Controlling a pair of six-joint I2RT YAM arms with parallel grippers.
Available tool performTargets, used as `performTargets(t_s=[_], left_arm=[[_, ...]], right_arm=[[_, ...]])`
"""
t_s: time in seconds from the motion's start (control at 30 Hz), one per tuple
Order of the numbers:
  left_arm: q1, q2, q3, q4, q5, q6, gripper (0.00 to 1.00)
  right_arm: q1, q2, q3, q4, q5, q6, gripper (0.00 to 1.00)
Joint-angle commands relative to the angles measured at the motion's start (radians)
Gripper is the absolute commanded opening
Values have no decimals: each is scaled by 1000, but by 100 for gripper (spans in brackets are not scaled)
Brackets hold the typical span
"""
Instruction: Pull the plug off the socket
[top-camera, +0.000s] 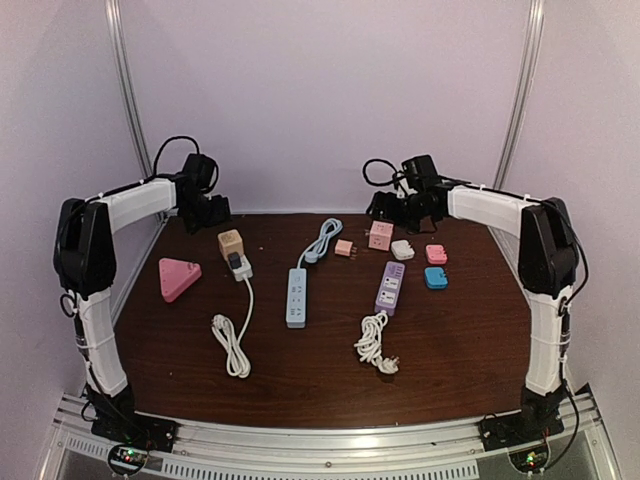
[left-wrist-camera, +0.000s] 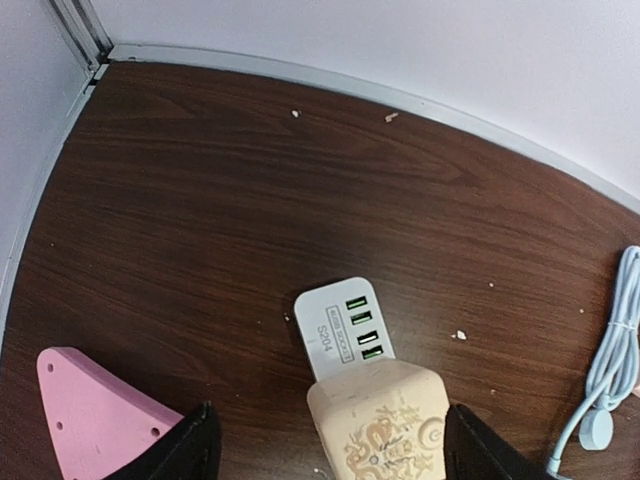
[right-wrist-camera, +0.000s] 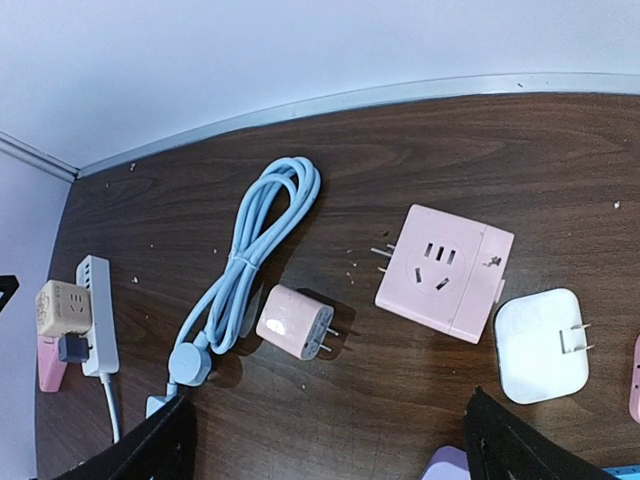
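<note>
Cords (top-camera: 232, 348) in white coils lie nearest on the dark wooden bench (top-camera: 450, 350); beyond them, left of centre, a black plug (top-camera: 236, 261) sits in a white power strip (left-wrist-camera: 335, 320), just in front of a beige cube adapter (left-wrist-camera: 380, 425). Farther back, the left pincer (top-camera: 212, 213) hovers over that cube, spread wide, and the right pincer (top-camera: 392, 210), also spread, hangs over a pink cube socket (top-camera: 381, 235).
</note>
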Motion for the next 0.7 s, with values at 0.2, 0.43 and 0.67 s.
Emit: performTargets(t_s=[0.2, 0.43, 0.67], left_arm=[[-47, 179, 157, -39, -69, -96, 69], [-67, 227, 182, -43, -15, -93, 62], [-110, 166, 80, -35, 5, -77, 55]], right_arm=[[48, -80, -88, -10, 49, -38, 93], [72, -83, -118, -6, 55, -42, 93], [92, -72, -119, -9, 62, -46, 93]])
